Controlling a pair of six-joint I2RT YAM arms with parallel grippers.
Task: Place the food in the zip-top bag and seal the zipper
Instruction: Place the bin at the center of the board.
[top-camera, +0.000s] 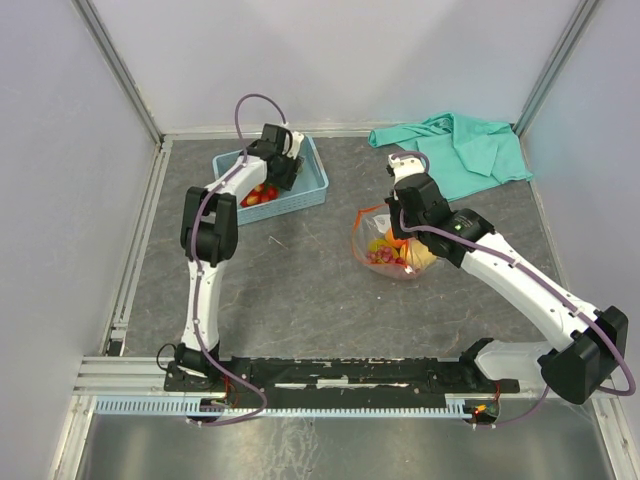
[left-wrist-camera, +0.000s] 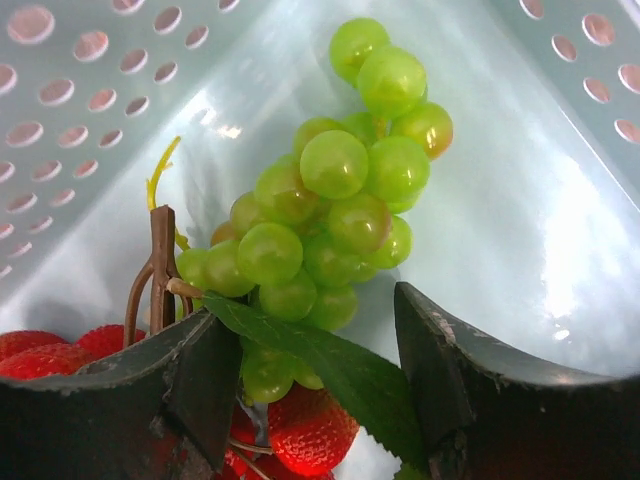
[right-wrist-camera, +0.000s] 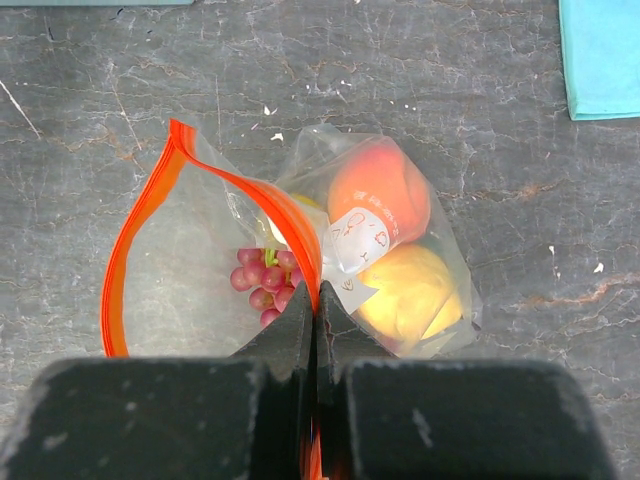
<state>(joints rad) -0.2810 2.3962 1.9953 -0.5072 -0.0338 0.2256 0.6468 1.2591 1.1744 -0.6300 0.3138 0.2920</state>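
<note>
On the table (top-camera: 300, 300), seen from above, the basket (top-camera: 295, 205) sits at 11 o'clock holding grapes (left-wrist-camera: 330, 210) and strawberries (left-wrist-camera: 310, 430), the cloth (top-camera: 460, 150) lies at 1 o'clock, and the zip-top bag (top-camera: 375, 250) with fruit (right-wrist-camera: 380, 195) inside lies just at 3 o'clock of centre

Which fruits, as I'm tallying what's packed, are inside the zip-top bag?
Inside the zip-top bag: purple grapes, an orange-pink peach and two yellow fruits. A white label covers part of the peach, and the right gripper hides the bag's near end.
</note>
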